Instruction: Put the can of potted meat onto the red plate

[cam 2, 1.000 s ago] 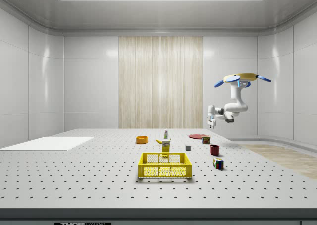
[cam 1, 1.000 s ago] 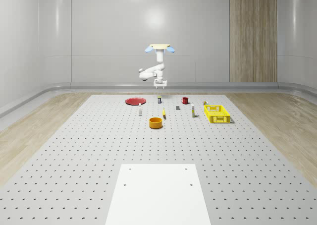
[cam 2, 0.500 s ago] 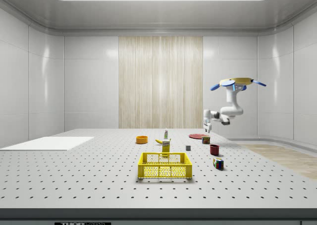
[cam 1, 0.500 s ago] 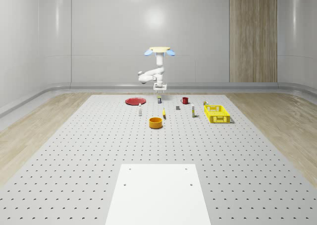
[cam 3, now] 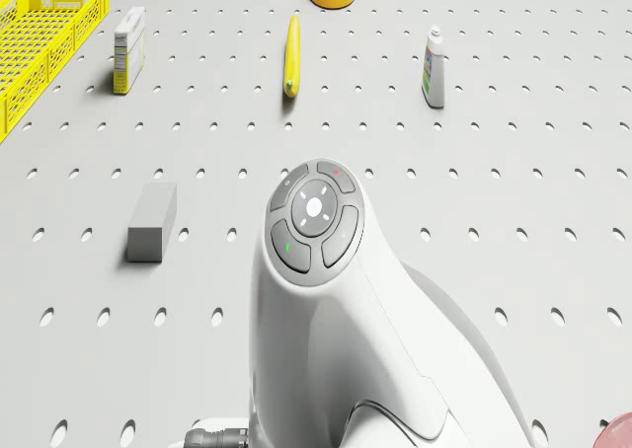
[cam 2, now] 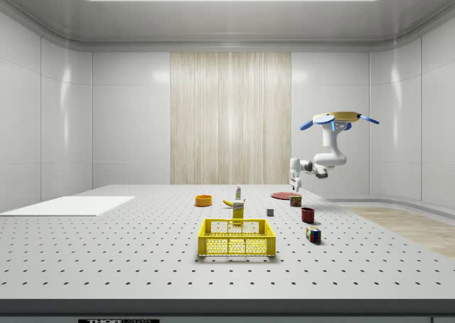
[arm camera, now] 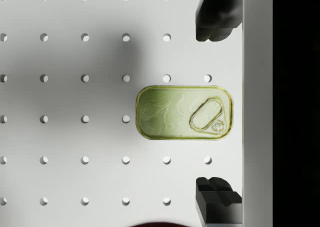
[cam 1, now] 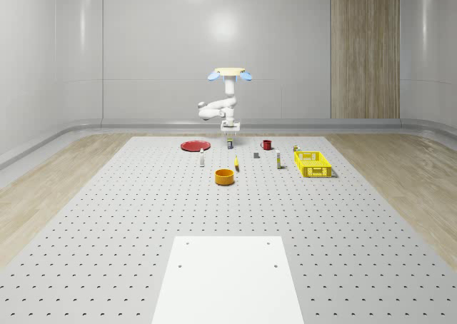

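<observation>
While upright, can (arm camera: 184, 112) crosswise between fingers (arm camera: 216, 19)

On the table stand one red plate (cam 1: 194, 146), one orange bowl (cam 1: 225, 176), one yellow basket (cam 1: 313, 163), one banana (cam 3: 291, 55), one red mug (cam 1: 266, 145), one potted meat can (arm camera: 184, 112) and perhaps several small boxes and bottles.

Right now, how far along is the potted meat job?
Done: the drone hovers over the can of potted meat, with the gripper lined up above it. In hand: open fingers are still above the can, not yet gripping. Left: descend, grasp, lift, carry to the red plate.
</observation>
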Available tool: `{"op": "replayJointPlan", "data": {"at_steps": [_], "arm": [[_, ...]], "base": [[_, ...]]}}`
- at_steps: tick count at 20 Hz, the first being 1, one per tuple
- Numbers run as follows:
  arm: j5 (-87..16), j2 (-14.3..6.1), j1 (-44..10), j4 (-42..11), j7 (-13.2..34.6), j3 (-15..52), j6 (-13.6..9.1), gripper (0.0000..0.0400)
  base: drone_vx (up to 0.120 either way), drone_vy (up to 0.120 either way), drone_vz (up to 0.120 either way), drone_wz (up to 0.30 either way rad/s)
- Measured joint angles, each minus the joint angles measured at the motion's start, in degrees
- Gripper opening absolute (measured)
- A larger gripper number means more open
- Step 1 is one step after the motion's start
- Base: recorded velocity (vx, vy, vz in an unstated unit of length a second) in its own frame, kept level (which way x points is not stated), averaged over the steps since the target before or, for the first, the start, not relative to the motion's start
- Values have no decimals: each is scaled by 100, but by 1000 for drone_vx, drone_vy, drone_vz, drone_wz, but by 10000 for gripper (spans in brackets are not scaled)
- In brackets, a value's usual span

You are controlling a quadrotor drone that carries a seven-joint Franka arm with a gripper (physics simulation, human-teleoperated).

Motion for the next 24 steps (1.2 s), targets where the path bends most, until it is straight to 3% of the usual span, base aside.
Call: {"op": "replayJointPlan", "data": {"at_steps": [10,19,22,24], "arm": [[-727,-281,-29,232,-82,-821,575,400],[-1016,-391,-31,382,-160,-1153,842,400],[-1049,-406,-38,403,-164,-1192,878,321],[-1065,-414,-43,411,-165,-1207,892,302]], "base": [[0,0,0,0],[0,0,0,0],[0,0,0,0],[0,0,0,0]]}}
